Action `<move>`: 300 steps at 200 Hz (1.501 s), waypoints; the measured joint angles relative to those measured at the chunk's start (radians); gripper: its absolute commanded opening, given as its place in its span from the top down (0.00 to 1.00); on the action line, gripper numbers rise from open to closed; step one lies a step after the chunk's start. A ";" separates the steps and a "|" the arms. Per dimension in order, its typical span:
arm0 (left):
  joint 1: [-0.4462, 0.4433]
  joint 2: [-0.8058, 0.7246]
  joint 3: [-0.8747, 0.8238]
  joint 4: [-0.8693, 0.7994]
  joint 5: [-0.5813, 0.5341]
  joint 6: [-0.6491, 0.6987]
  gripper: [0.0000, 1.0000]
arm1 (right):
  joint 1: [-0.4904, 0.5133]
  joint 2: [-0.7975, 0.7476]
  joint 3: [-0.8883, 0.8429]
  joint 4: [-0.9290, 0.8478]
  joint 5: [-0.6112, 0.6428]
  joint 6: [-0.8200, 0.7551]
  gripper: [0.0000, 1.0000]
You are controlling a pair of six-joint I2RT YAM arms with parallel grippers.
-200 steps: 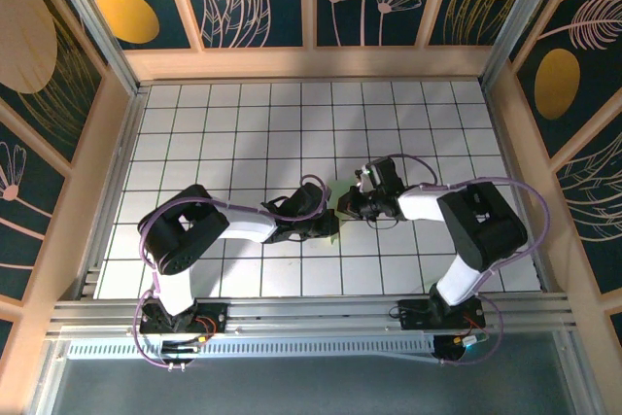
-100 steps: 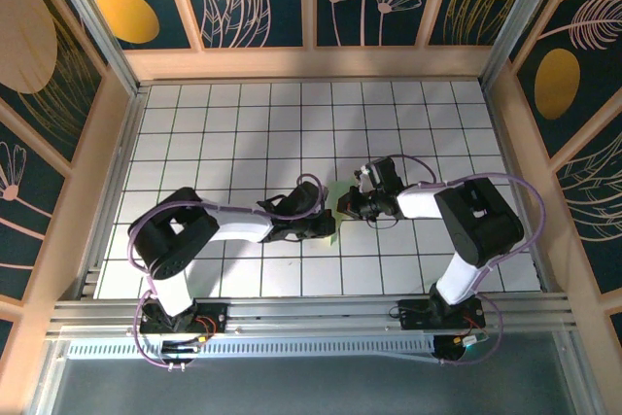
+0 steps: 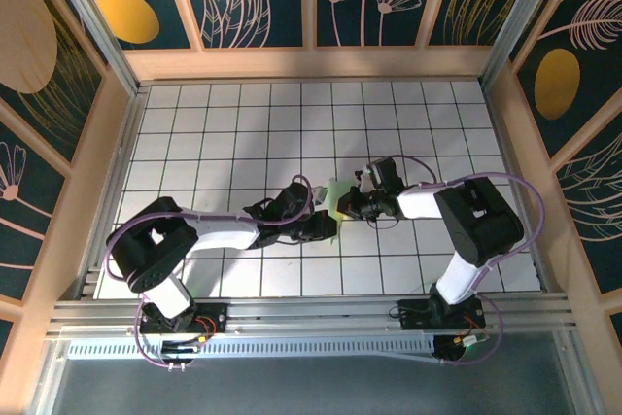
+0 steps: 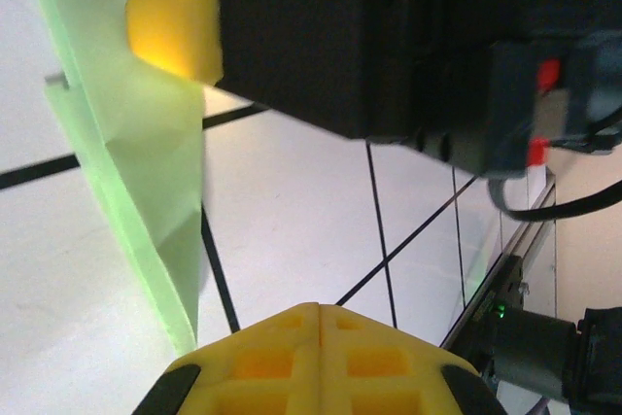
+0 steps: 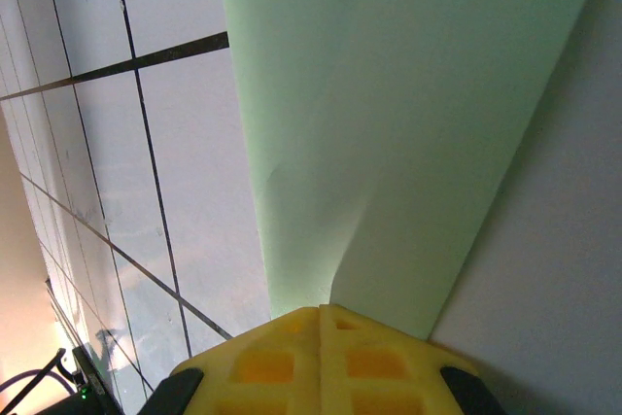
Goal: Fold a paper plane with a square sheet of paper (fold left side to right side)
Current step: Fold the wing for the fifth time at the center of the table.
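pale green paper (image 5: pixel 389 94) pinched in right gripper (image 5: pixel 319 313).

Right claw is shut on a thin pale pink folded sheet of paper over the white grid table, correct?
Not quite. The sheet is pale green, not pink: the right claw is shut on a thin pale green folded sheet of paper over the white grid table. The right wrist view shows it.
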 measured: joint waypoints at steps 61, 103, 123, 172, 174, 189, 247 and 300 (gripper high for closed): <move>0.000 0.068 -0.002 0.059 0.045 -0.023 1.00 | 0.000 0.000 0.000 0.000 0.000 -0.004 1.00; 0.000 0.093 -0.005 0.086 0.055 -0.030 1.00 | 0.000 0.000 0.000 0.000 0.000 -0.016 1.00; 0.000 0.102 -0.010 0.094 0.058 -0.034 1.00 | 0.000 0.000 0.000 0.000 0.000 -0.018 1.00; 0.000 0.121 -0.021 0.121 0.072 -0.047 1.00 | 0.000 0.001 0.000 0.000 0.000 -0.018 1.00; 0.000 0.122 -0.021 0.123 0.071 -0.047 1.00 | 0.000 0.001 0.000 0.000 0.000 -0.018 1.00; 0.000 0.124 -0.024 0.132 0.072 -0.049 1.00 | 0.000 0.001 0.000 0.000 0.000 -0.018 1.00; 0.000 0.142 -0.025 0.153 0.077 -0.058 1.00 | 0.000 0.002 0.000 0.000 0.000 -0.019 1.00; 0.000 0.138 -0.028 0.158 0.074 -0.064 0.98 | 0.000 0.003 0.001 -0.001 0.000 -0.019 1.00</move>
